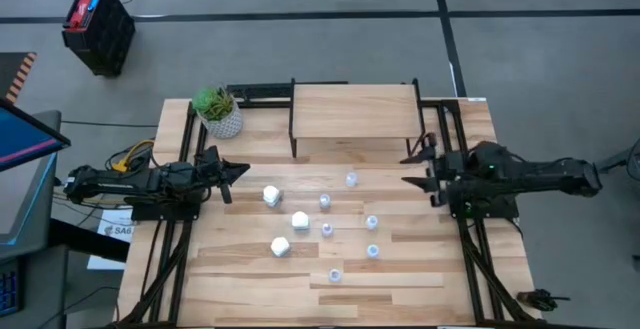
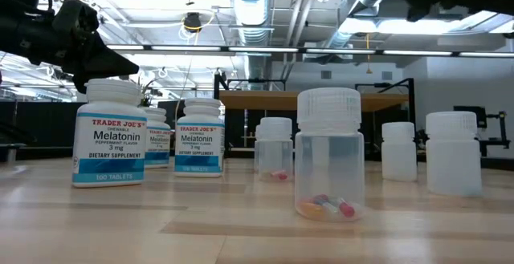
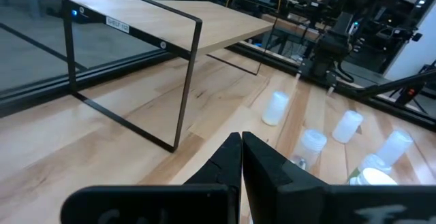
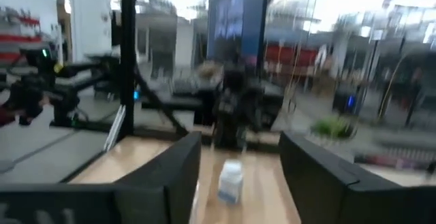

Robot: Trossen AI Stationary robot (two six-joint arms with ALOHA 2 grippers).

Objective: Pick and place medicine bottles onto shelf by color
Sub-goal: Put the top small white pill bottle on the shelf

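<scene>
While nothing is held yet, read these lines as your setup for the first pick.

Right gripper: you see the right gripper (image 1: 412,169) right of centre in the overhead picture, fingers spread wide and empty; its wrist view shows both dark fingers well apart.

Left gripper: the left gripper (image 1: 240,170) sits left of centre, fingers pressed together, empty, waiting.

Bottles: the medicine bottles stand on the table (image 1: 440,269) in the middle of the overhead frame, all upright. Three white bottles (image 1: 271,196) form the left column; the clear bottles (image 1: 351,179) scatter to their right.

Shelf: the shelf (image 1: 355,111) stands at top centre, its top bare.

Nearest target: the clear bottle by the shelf's front edge is closest to your open gripper and looks like the sensible first pick.

Approach: come down with a finger on either side of the bottle, below the cap, before closing.

Risk: the bottles are light and probably tip easily; keep clear of the neighbours.

Placement: choose one end of the shelf for clear, the other for white.

Plant pot: the plant pot (image 1: 220,116) at upper left is not part of the sort.
</scene>
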